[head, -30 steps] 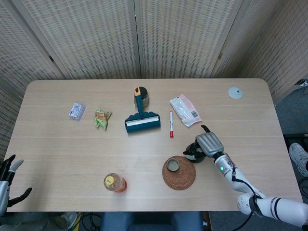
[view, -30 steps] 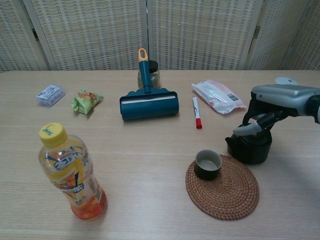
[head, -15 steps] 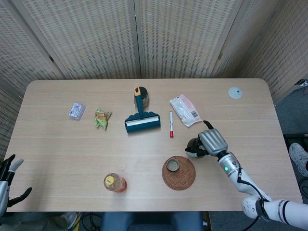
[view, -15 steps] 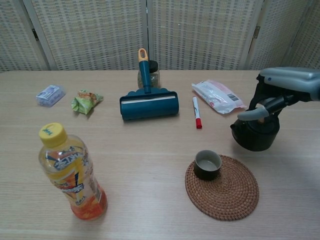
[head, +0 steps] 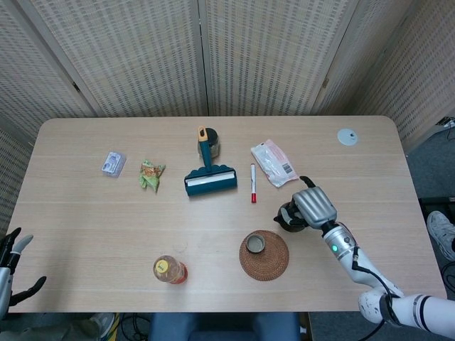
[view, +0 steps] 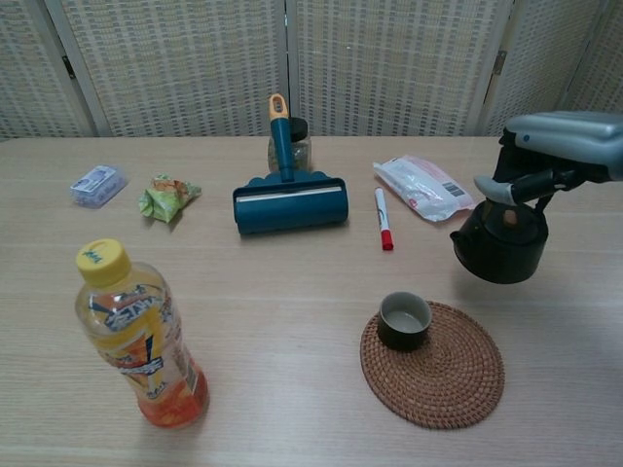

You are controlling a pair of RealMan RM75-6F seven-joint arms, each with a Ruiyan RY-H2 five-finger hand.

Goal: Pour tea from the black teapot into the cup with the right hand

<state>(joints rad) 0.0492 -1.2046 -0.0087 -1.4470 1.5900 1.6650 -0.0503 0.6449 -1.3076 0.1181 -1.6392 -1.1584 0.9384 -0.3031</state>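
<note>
Now: black teapot [view: 501,245], gripped at its handle by your right hand [view: 545,156], has risen off the table, hanging behind-right of the cup [view: 404,319]. Pour pending; tilt spout cupward next.

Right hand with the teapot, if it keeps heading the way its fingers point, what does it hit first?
Judging by the head view, the right hand points left across the table. Beyond the black teapot it grips, the white-pink packet lies close; it and the red marker sit farther back and the cup nearer the robot. Depth is uncertain.
</note>
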